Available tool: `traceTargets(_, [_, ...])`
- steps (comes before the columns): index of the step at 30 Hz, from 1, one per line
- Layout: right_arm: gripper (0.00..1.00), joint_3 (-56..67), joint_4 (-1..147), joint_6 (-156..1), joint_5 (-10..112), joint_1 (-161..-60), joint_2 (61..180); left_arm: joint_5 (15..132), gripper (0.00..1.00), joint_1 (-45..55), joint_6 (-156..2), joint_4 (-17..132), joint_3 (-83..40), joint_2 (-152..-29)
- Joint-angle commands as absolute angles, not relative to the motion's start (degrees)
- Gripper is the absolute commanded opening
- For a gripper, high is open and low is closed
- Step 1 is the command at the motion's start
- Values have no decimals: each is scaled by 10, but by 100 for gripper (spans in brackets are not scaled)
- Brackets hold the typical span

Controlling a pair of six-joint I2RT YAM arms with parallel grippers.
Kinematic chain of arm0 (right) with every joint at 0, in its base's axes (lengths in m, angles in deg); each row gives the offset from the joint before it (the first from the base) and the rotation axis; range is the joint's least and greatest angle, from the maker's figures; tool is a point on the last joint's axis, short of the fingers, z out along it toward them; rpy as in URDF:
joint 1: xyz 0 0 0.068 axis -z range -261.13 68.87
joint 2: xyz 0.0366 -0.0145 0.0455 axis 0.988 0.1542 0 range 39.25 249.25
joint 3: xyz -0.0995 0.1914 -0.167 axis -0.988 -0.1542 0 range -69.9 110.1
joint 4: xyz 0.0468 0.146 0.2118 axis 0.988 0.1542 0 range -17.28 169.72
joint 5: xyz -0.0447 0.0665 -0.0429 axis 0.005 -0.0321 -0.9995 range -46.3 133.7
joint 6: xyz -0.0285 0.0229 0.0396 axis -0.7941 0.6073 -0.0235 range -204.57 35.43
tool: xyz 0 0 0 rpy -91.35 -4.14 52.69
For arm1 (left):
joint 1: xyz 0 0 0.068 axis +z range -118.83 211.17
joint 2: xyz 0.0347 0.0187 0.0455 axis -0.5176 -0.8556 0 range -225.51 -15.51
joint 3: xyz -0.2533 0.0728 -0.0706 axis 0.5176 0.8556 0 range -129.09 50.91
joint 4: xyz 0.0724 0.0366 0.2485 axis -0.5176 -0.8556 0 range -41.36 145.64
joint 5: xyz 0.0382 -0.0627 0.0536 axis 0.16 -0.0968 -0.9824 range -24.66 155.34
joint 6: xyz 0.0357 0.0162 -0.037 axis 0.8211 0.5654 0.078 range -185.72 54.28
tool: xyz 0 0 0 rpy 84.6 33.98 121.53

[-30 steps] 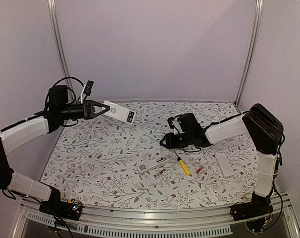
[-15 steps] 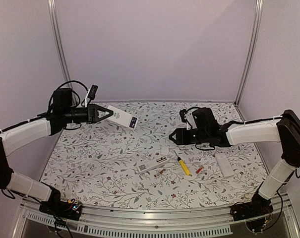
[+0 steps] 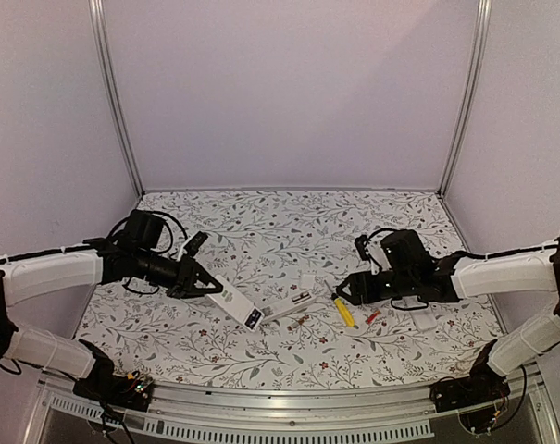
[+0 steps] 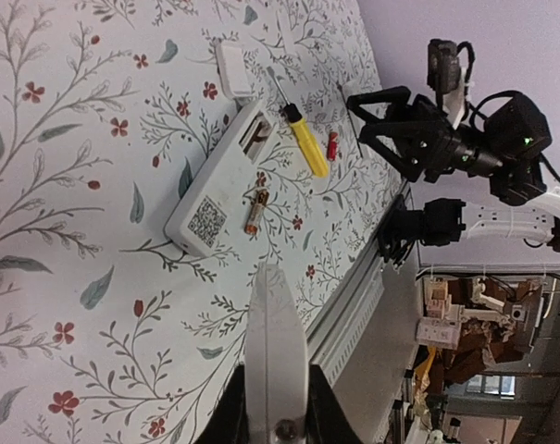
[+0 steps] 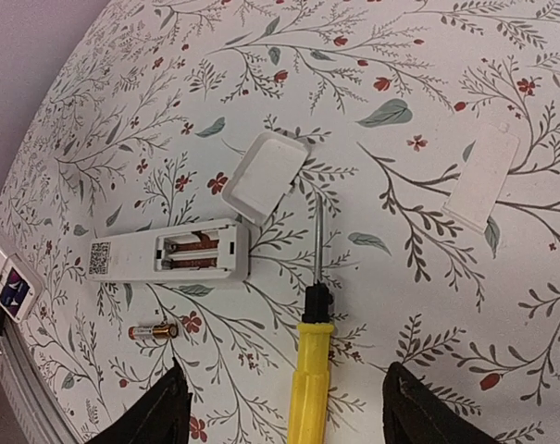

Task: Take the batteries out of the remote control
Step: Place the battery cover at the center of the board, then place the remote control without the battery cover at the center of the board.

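Note:
A white remote control (image 5: 173, 252) lies back-up on the table with its compartment open, and two batteries (image 5: 192, 250) sit inside. One loose battery (image 5: 153, 330) lies beside it, and a red one (image 3: 372, 316) rests right of the yellow screwdriver (image 5: 309, 388). My right gripper (image 5: 284, 384) hangs open just above the table, its fingers either side of the screwdriver's handle. My left gripper (image 3: 208, 287) is shut on a second white remote (image 3: 238, 305) with a dark display, held low and slanting down toward the table. It shows edge-on in the left wrist view (image 4: 278, 342).
The removed battery cover (image 5: 266, 176) lies beyond the open remote. A flat white cover (image 5: 483, 176) lies farther right. A metal rail (image 3: 289, 398) runs along the table's near edge. Pale lavender walls (image 3: 289, 92) close in the back and sides.
My left arm has swung the held remote down from high at the back left to low near the table's middle. My right gripper moved right and toward the near edge, over the screwdriver while opening.

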State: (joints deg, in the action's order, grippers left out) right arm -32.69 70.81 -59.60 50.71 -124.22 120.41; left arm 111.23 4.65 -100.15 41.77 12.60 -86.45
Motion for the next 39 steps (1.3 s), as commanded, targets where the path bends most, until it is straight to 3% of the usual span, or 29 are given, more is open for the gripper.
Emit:
traceTargets(1, [69, -342, 700, -586, 501, -1266, 1201, 1070, 0, 13, -1026, 383, 129, -865])
traceTargets(21, [61, -332, 702, -580, 441, -1310, 1268, 1086, 0, 8, -967, 390, 116, -1000])
traceTargets(39, [44, -311, 703, -600, 376, -1319, 1320, 992, 25, 10, -925, 389, 79, -1122])
